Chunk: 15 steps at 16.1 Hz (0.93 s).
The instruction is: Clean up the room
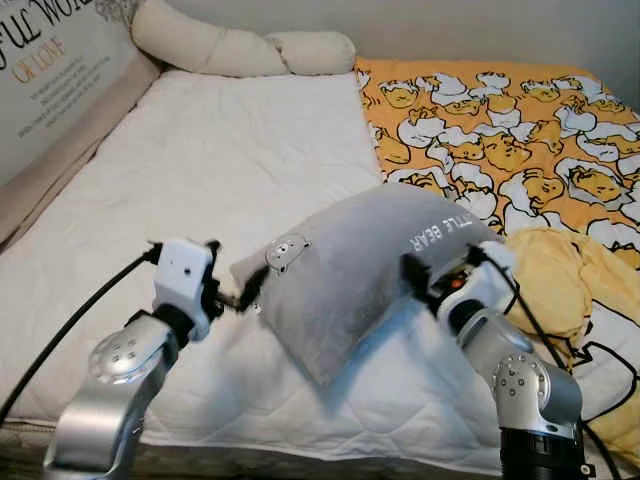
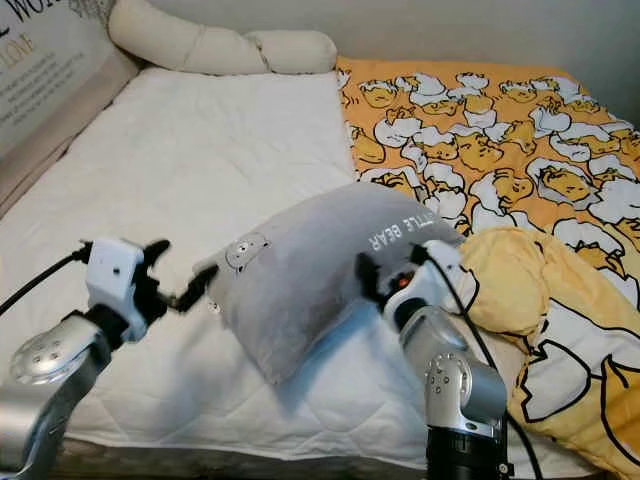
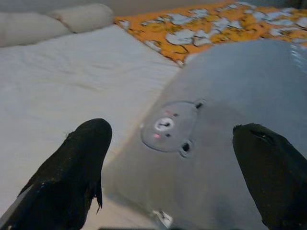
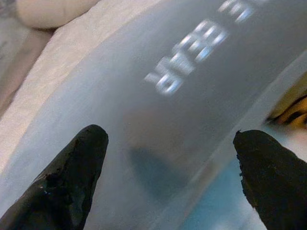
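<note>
On the bed: a grey pillow (image 1: 365,270) lies tilted across the white mattress (image 1: 210,180), one end resting against the duck-print quilt (image 1: 520,130).
Pillow's long axis: runs from its bear-patch corner near the robot's left, up and away to the lettered end at the robot's right.
Left gripper (image 3: 168,167): fingers spread apart, grasping nothing; the bear-patch corner sits straight ahead between them, touching or just short, I cannot tell which.
Right gripper (image 4: 168,177): fingers spread apart too, holding nothing; the lettered face of the pillow is pressed close in front of them.
Nearer arm: both about equally close, one at each end of the pillow.
Coming move, as I judge it: each gripper needs to close on its own end so the pillow can be lifted along its length.
Head of bed: a long cream bolster (image 1: 230,45) lies against the wall, well apart from the pillow.
Containers: none seen.
</note>
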Tool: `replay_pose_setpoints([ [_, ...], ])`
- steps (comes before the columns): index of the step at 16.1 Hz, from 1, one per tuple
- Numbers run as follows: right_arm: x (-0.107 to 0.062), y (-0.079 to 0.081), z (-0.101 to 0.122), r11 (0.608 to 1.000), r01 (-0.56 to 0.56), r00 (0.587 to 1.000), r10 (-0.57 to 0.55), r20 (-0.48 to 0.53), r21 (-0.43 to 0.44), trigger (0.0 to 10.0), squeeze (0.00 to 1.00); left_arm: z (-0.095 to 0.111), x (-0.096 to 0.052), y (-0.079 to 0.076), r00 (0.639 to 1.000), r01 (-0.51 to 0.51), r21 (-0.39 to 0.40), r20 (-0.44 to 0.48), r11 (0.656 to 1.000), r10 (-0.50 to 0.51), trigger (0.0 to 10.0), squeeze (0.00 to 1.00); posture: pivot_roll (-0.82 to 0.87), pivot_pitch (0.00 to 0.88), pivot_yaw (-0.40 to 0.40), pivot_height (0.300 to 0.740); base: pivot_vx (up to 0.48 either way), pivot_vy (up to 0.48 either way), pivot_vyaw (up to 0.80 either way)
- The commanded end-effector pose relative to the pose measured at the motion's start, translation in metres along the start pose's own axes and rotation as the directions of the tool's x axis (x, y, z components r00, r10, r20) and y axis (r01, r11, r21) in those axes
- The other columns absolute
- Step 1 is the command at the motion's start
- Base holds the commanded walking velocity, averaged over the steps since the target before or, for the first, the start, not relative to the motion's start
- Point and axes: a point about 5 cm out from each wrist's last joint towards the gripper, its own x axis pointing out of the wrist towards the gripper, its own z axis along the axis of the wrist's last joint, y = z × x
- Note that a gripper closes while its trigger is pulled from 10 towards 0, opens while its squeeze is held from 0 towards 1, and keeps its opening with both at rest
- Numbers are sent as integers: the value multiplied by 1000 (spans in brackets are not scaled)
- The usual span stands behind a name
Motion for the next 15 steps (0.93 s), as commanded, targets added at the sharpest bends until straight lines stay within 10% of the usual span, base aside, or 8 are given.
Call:
replay_pose_setpoints([
  [1,7,2,-6,999,-25,998,28,-54,49,10000,1000,3,-3,-6,997,73,4,-13,997,-73,10000,0,-90,0,-11,740,0,0,0],
  [7,59,11,-25,977,141,968,-102,-227,162,10000,898,7,-7,-15,977,204,28,-65,979,-202,10000,0,-76,0,-12,740,0,0,0],
  [10,70,16,-26,961,147,963,-85,-256,234,10000,0,9,-7,-12,975,209,29,-78,977,-206,10000,0,-72,0,-17,740,0,0,0],
  [12,72,15,-25,942,150,966,-74,-249,300,0,0,7,-10,-11,969,229,22,-99,973,-226,10000,0,-70,0,-20,740,0,0,0],
  [15,72,13,-30,943,144,962,-63,-264,299,0,0,3,-17,-17,949,291,6,-132,957,-288,10000,0,-66,0,-35,740,0,0,0],
])
